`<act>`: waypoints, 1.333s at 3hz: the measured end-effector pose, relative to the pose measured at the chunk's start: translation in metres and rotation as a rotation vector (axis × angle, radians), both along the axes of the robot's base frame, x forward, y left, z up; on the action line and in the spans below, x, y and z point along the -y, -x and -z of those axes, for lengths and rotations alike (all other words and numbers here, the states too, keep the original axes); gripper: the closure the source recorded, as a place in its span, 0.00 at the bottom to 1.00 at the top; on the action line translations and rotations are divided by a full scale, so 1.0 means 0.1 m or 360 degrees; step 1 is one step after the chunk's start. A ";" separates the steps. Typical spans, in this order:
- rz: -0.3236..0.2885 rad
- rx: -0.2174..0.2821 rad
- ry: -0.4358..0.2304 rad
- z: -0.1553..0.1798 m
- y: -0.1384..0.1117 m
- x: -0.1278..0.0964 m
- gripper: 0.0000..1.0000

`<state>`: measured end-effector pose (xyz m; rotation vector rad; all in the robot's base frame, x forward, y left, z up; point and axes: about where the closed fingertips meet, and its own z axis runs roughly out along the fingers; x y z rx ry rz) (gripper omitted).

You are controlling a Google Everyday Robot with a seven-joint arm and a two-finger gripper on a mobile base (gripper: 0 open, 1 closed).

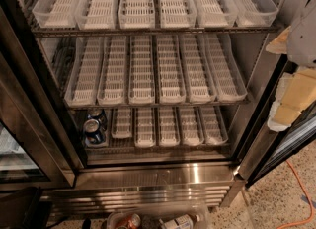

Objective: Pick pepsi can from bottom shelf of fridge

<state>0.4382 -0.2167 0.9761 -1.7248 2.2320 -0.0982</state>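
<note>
The fridge (158,173) stands open in front of me, with three racks of white slotted trays. On the bottom shelf (163,146), in the far-left lane, stands the pepsi can (93,131), dark blue with a silver top. A second dark can (98,115) stands right behind it. The other bottom trays (168,127) hold nothing. My gripper (292,95) and its pale arm hang at the right edge of the view, outside the fridge by the open right door, far to the right of the can and a little higher.
The two upper racks (148,70) carry longer trays with nothing in them. A black door frame (269,124) stands open on the right and a glass door (19,159) on the left. A clear bin (158,220) with a can and a bottle sits on the floor below. An orange cable (302,193) crosses the floor at right.
</note>
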 end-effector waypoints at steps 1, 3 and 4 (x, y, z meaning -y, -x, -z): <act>0.0000 0.0000 0.0000 0.00 0.00 0.00 0.00; -0.0088 -0.0023 -0.0081 0.55 0.12 -0.30 0.00; -0.0173 -0.0069 -0.0150 1.21 0.17 -0.58 0.00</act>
